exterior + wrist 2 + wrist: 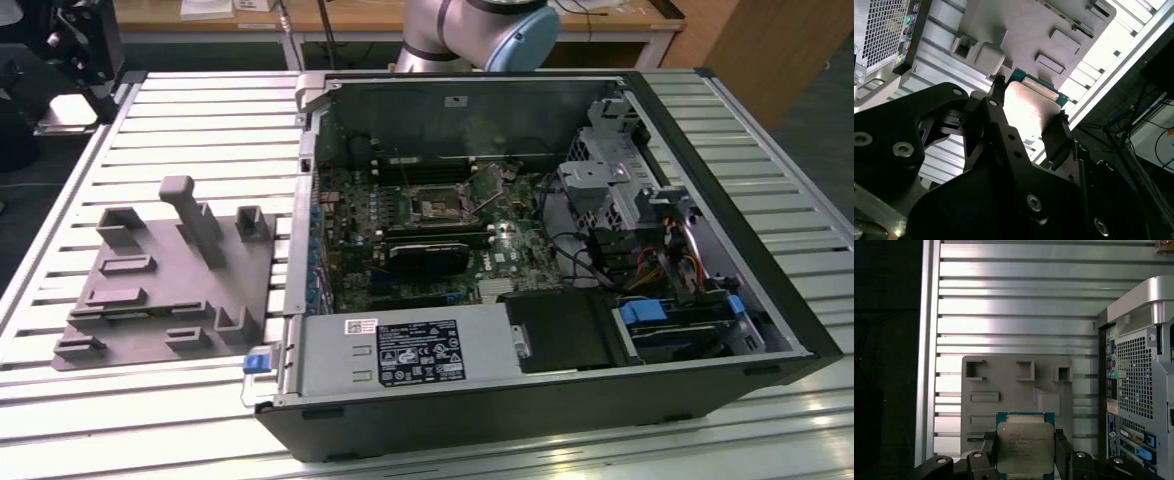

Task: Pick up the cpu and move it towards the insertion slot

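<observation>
**A:** Where's the chip right now?

**B:** The small square cpu with the silvery metal face [1025,447] is up in the black two-fingered pincer [1024,436]. One finger presses each of two opposite side edges, and the pincer is closed just to the chip's width.

**A:** Which way does it point?

**B:** The metal face is turned away from the surface. Its green board edge pokes out past the fingertips. It's near enough square that I can't call a long axis. Its sides run parallel to the edges of the grey plastic fixture block [1014,390] beneath it.

**A:** And the second wrist view?

**B:** Same grip. The cpu [1026,107] glares pale between the fingers, with the fixture behind it.

**A:** The target?

**B:** The insertion slot [437,207], a small square socket with a dark centre and silver frame, lies on the green motherboard inside the open black computer case [534,410]. That's well apart from the fixture, towards the exterior view's right.

**A:** And the setting?

**B:** A ribbed aluminium surface [187,130] carries both the case and the fixture. Wooden desks [360,20] stand behind it, beside the silver arm [474,30].
</observation>
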You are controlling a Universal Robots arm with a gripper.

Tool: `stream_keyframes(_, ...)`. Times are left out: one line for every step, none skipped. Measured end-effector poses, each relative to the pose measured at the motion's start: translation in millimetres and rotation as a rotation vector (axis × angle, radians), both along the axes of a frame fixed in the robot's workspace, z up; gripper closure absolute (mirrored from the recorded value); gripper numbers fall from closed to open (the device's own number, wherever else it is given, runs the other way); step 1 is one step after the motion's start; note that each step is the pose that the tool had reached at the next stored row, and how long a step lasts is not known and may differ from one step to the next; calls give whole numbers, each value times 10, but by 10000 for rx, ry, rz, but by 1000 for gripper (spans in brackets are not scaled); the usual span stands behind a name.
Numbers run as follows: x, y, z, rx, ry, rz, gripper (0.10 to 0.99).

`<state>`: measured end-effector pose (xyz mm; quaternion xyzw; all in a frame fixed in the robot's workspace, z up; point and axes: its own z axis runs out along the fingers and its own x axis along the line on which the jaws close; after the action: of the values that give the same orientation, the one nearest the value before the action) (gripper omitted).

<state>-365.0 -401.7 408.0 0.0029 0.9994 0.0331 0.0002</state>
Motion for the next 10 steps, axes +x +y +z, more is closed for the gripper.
stream_keyframes(11, 1, 0, 0, 0, 0, 541)
stream_keyframes(22, 2, 0, 1, 0, 0, 541)
stream_keyframes(34, 3, 0, 0, 1, 0, 541)
stream_keyframes(46, 4, 0, 0, 0, 1, 541)
stream_keyframes(57, 5, 0, 0, 0, 1, 541)
stream_keyframes(68, 6, 0, 0, 0, 0, 541)
stream_keyframes(78, 7, 0, 0, 0, 0, 541)
stream_keyframes(89, 8, 0, 0, 0, 1, 541)
stream_keyframes(99, 9, 0, 0, 0, 1, 541)
stream_keyframes(111, 10, 1, 0, 1, 1, 541)
